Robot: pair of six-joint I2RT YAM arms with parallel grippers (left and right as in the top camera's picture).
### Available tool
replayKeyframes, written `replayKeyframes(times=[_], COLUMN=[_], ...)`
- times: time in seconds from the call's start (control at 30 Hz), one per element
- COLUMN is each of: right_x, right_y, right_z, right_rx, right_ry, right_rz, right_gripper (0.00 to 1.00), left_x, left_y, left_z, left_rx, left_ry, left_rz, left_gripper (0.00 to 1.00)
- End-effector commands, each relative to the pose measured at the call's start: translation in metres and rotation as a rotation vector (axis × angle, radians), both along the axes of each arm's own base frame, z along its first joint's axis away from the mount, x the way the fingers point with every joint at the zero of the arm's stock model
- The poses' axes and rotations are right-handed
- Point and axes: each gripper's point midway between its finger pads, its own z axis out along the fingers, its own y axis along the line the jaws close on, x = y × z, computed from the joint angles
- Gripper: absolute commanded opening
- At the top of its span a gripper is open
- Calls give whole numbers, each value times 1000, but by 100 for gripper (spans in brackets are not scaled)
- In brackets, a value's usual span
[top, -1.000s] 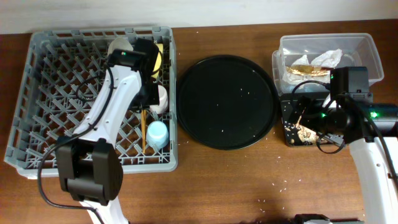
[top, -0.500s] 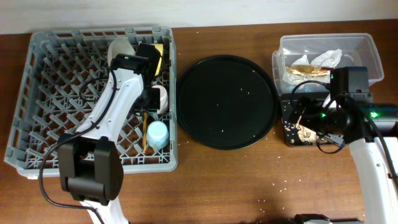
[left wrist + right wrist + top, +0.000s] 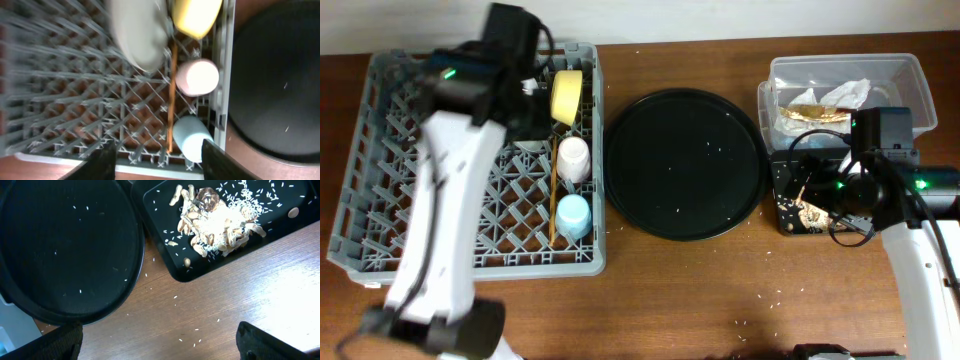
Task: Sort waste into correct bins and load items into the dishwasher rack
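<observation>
The grey dishwasher rack [image 3: 410, 190] holds the yellow bowl [image 3: 565, 97], the pink cup [image 3: 573, 158], the light-blue cup [image 3: 573, 215] and the chopsticks [image 3: 552, 205]. My left gripper [image 3: 162, 162] hangs open and empty high above the rack. Below it the pale plate [image 3: 137, 35] stands on edge beside the bowl [image 3: 195, 17]. In the overhead view my left arm hides the plate. My right gripper [image 3: 160, 345] is wide open over bare table near the shallow black tray [image 3: 162, 230], which holds food scraps [image 3: 217, 217]. The clear tub [image 3: 910, 75] holds the napkin [image 3: 850, 92] and wrapper [image 3: 815, 112].
A large round black tray [image 3: 685, 165] dotted with rice grains lies between the rack and the bins. Loose rice grains are scattered on the wooden table in front of the black tray [image 3: 800, 215]. The right arm [image 3: 885, 175] reaches over that tray.
My left gripper has opened and lifted away from the plate and bowl, toward the rack's far edge. The plate stays standing in the rack. The right arm has not moved.
</observation>
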Motion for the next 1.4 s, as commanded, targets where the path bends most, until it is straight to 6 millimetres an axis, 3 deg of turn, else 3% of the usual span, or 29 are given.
replayKeyframes(times=[0.0,0.17,0.53,0.67,0.77,1.0,1.2,1.37], right_x=[0,0,-1,-15,-38,-66,-46,-32], right_y=[-5,-5,-5,1,16,0,3,19], right_z=[0,0,3,19,26,34,30,24], right_rx=[-16,-15,-16,-26,-40,-254,-293,-232], right_ry=[2,2,-10,-84,-153,-519,-884,-1143], right_rz=[-21,-21,-21,4,78,139,143,165], right_gripper=[98,99,98,99,98,99,98,98], left_x=[-20,-33,-33,-33,-33,-33,-33,-33], left_y=[21,24,24,24,24,24,24,24], left_z=[55,71,71,71,71,71,71,71], left_rx=[41,28,28,28,28,28,28,28], left_ry=[-179,-221,-221,-221,-222,-221,-221,-221], left_rz=[40,40,40,40,40,40,40,40], left_gripper=[100,100,100,100,100,100,100,100])
